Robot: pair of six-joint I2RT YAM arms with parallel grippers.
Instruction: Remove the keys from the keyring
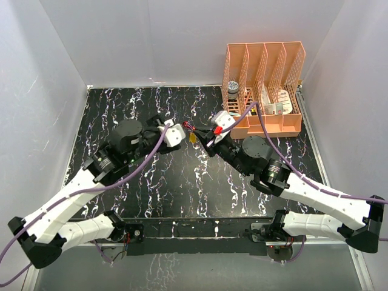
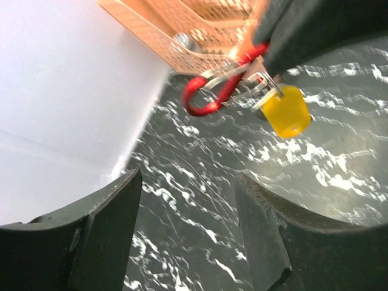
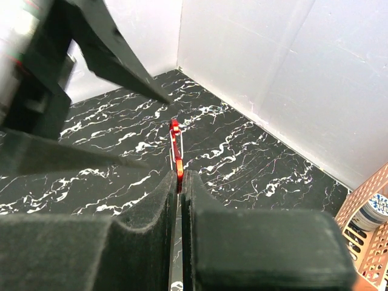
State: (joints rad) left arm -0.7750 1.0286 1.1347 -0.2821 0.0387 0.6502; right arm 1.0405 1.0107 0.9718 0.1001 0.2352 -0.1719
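My right gripper (image 1: 206, 134) is shut on the keyring (image 3: 176, 145), a thin dark red loop that sticks out past its closed pads (image 3: 193, 200). In the left wrist view the keyring (image 2: 212, 91) hangs above the table, with a yellow-gold key (image 2: 286, 111) dangling from silver links below the right gripper (image 2: 315, 24). From above, the keyring (image 1: 191, 127) and the key (image 1: 193, 138) sit between the two grippers. My left gripper (image 1: 180, 131) is open and empty (image 2: 188, 236), just left of the keyring and apart from it.
An orange slotted file rack (image 1: 265, 85) stands at the back right with a small jar (image 1: 233, 91) and other items in it. White walls (image 1: 60, 66) enclose the black marbled table (image 1: 182, 182). A purple cable (image 1: 273, 142) runs along the right arm.
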